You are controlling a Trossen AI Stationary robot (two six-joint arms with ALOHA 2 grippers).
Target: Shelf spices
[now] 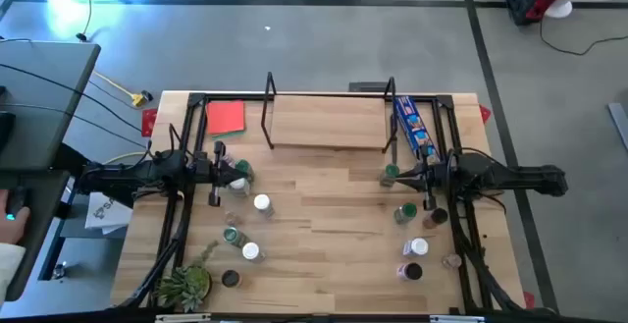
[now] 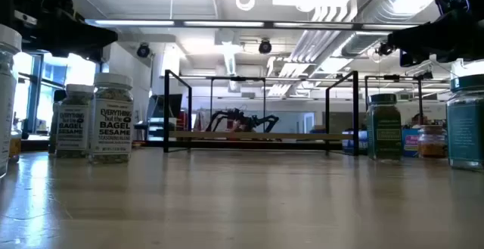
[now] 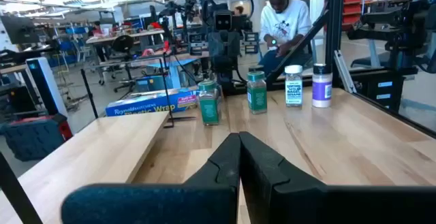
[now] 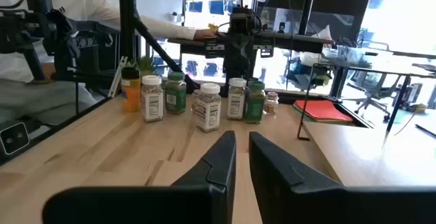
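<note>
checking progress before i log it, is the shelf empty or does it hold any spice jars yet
Empty. The shelf board shows bare wood in the high view, and the spice jars all stand on the table in front of it.

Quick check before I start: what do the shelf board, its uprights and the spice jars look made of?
Shelf board: light wood, matte, faint grain like the tabletop.
Uprights: thin black wire or rod, probably metal.
Spice jars: clear bodies with contents showing, glass or plastic, I cannot tell which; paper-looking labels; caps look plastic.

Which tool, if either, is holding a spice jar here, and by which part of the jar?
Neither. The left tool is shut on nothing, and the right tool has only a narrow empty gap. The jars stand untouched on the table.
</note>
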